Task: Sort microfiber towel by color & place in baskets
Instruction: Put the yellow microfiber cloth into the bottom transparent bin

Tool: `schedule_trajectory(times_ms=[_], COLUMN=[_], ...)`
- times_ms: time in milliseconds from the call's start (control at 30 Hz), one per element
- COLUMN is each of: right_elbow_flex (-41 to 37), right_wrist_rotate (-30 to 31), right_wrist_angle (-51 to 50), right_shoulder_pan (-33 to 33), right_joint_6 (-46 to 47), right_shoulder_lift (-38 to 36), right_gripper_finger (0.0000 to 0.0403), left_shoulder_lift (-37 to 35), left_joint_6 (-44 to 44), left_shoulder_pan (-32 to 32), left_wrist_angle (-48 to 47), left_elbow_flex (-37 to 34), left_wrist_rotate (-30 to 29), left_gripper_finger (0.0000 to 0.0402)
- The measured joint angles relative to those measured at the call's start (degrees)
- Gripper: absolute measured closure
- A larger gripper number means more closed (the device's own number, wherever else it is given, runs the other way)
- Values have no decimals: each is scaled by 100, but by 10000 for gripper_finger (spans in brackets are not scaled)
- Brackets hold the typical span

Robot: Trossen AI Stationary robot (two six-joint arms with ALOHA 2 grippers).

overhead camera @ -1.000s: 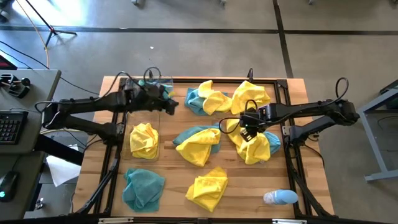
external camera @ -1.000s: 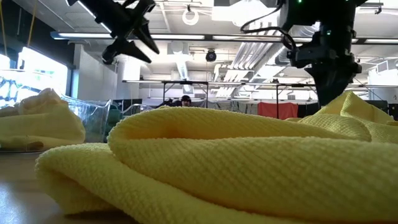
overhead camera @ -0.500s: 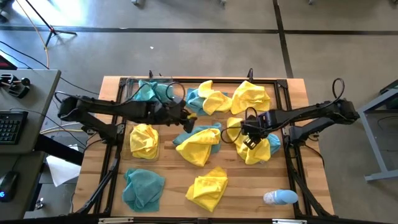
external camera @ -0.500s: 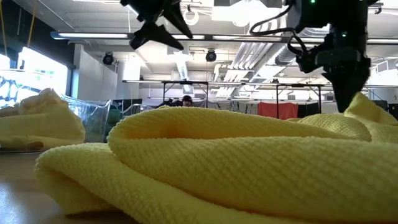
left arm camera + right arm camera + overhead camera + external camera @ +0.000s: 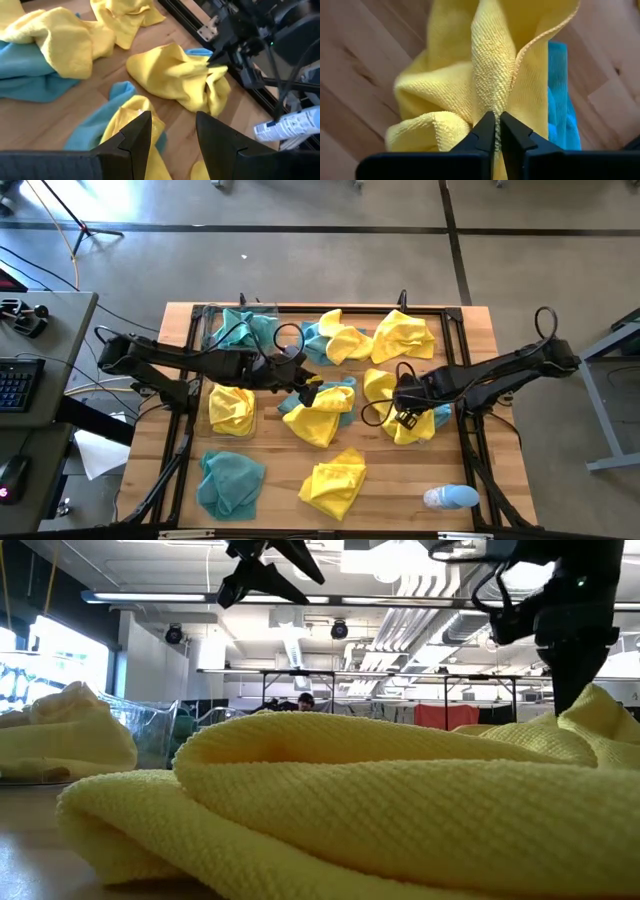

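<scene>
Right gripper [image 5: 496, 131], jaws pinched on a raised fold of a yellow towel [image 5: 485, 75] near the surface's right edge. Left gripper [image 5: 172, 132] hovers mid-surface, jaws parted, empty. Soft, light cloth; peaks grip best.

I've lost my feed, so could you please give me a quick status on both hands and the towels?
Right hand pinched shut on a yellow towel over a teal towel. Left hand open, empty, above the centre pile. Nothing blocking.
</scene>
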Motion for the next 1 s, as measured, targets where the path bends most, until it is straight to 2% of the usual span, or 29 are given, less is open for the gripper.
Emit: schedule_trajectory(times_ms=[200,300,467,633,767,833,1000], right_elbow_flex=[2,7,9,11,11,11,11], right_wrist_rotate=[507,908,1348,1423,1399,1369,1118], right_wrist_angle=[489,922,2016,2932,3315,3539,4396], right_shoulder_pan=[285,398,455,319,172,94,-164], right_joint_6=[159,82,-794,-1540,-1983,-2171,-2719], right_shoulder_lift=[-918,-1430,-1975,-1945,-1706,-1556,-1215], right_gripper_finger=[397,400,401,402,402,402,402], left_shoulder_lift=[0,0,66,254,411,491,631], left_joint_6=[227,791,2103,3538,4305,4423,4309], left_shoulder_pan=[-3,67,211,222,219,252,466], left_wrist_angle=[-2,4,346,1139,2027,2415,2961], left_elbow_flex=[0,0,0,-2,-2,-2,-4], left_wrist_rotate=[0,-61,-124,-126,-47,121,1139], left_gripper_finger=[259,259,259,259,259,259,259])
